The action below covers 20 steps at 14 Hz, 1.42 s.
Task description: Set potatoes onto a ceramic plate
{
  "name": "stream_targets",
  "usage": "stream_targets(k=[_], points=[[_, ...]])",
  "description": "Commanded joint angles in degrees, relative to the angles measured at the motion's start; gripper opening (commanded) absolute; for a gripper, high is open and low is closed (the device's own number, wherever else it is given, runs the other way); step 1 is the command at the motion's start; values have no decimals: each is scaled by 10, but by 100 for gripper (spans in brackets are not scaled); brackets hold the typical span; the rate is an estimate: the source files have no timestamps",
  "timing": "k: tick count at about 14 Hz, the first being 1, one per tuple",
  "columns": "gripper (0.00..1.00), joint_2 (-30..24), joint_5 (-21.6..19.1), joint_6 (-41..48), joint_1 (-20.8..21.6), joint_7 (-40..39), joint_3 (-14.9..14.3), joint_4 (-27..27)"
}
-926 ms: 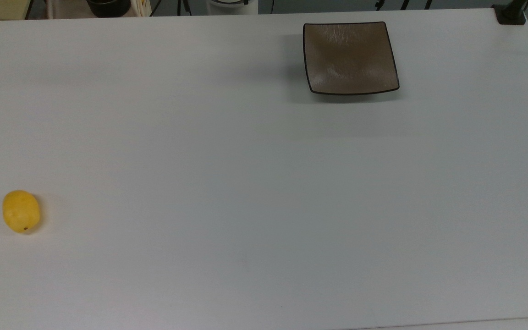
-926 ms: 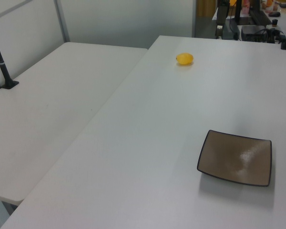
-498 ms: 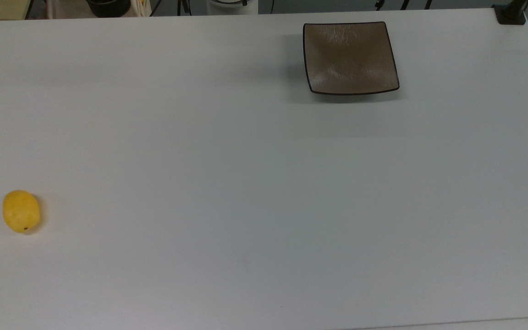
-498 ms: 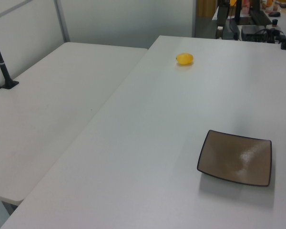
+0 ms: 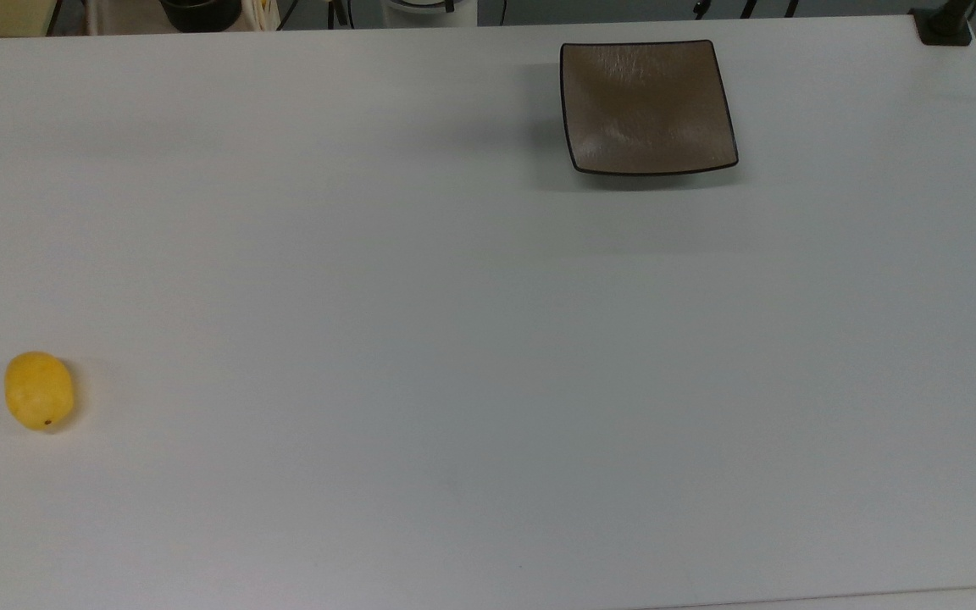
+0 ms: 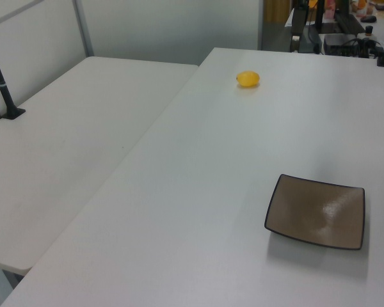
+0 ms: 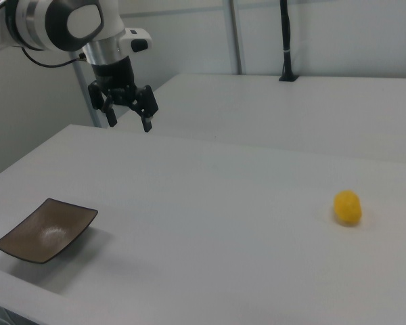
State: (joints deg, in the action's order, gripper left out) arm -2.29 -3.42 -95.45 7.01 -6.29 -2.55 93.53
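Potato: one small yellow egg-shaped piece, lying on its side on the white table, close to the top view's left edge and toward the near side. A tiny dark spot sits at its near end in the top view. In the left view the potato lies at the far end of the table, a little in from the seam with the neighbouring table. In the right view it lies toward the right view's right. Nothing touches it.

Ceramic plate: square, brown, glossy, thin dark rim, edges slightly upturned. It lies at the far side of the table in the top view, right of centre, and holds nothing. In the left view the plate is near the camera at the left view's right; in the right view it is at the near left. Plate and potato are well apart, almost at opposite ends of the table.

Gripper: seen at the right view's upper left, hanging above the far edge of the table, pointing down, fingers spread apart with nothing between them. It is well apart from both plate and potato.

Second white table abuts along the left view's left side; a black pole stands on it.
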Motion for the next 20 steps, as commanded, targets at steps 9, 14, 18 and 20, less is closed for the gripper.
stream_targets(k=[9, 14, 18, 20], points=[[100, 29, 3, -18, -32, 11, -6, 12], [100, 50, 15, -33, -51, 52, -25, -9], [100, 104, 46, -75, -51, 138, -54, -59], [100, 138, 45, -108, -52, 166, -75, -92]])
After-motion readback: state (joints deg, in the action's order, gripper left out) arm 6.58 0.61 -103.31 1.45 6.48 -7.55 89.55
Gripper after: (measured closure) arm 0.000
